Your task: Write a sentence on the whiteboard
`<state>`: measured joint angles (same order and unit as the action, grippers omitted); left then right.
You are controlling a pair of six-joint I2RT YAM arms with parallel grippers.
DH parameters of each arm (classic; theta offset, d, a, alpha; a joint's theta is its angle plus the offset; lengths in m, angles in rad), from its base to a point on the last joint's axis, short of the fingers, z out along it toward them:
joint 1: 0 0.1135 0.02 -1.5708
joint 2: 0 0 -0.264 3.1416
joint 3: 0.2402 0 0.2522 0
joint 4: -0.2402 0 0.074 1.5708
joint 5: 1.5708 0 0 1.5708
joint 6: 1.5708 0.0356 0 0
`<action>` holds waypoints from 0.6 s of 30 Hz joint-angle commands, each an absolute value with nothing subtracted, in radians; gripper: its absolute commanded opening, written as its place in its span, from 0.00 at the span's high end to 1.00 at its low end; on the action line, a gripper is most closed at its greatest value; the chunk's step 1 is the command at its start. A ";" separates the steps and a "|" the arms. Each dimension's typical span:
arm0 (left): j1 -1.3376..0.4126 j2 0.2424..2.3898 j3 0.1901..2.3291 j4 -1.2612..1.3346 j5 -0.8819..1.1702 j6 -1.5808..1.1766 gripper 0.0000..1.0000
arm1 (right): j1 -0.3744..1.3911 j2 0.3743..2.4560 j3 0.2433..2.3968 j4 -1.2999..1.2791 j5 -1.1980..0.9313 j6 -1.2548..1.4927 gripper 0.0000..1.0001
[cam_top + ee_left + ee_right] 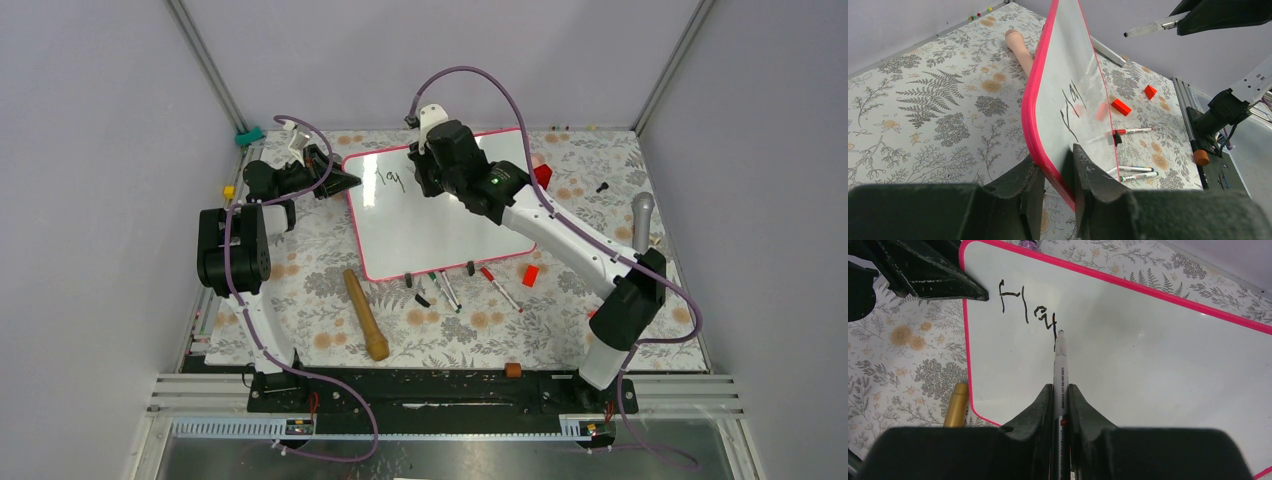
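Premises: a robotics laboratory test cell.

Evidence:
- Plain grey wall panels [90,150] enclose the table on three sides. Aluminium frame posts [205,62] rise at 11 and 1 o'clock to hold them.
- Two robot arms, the left arm [232,250] and the right arm [560,235], are bolted to a black base plate [430,385]. The plate sits on slotted aluminium rails [700,395] at 6 o'clock.
- Purple cables [462,68] run exposed along both arms.
- The floral table cover [300,290] carries an assortment of unrelated props. A whiteboard [440,230] lies at centre, with loose marker pens [447,290] at 6 o'clock, a red block [530,275] at 4 o'clock and a wooden pin [365,315] at 7 o'clock.
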<state>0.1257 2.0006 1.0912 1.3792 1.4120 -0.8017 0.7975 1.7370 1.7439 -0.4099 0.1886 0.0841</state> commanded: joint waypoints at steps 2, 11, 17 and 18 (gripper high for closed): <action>0.112 2.031 1.081 1.461 1.654 -0.669 1.00 | 0.795 1.743 1.776 -0.380 0.175 0.050 1.00; 0.111 2.031 1.081 1.461 1.655 -0.669 1.00 | 0.794 1.797 1.843 -0.436 0.146 0.052 1.00; 0.112 2.032 1.083 1.462 1.655 -0.670 1.00 | 0.795 1.800 1.852 -0.440 0.147 0.045 1.00; 0.112 2.033 1.083 1.462 1.655 -0.670 1.00 | 0.796 1.804 1.861 -0.446 0.145 0.042 1.00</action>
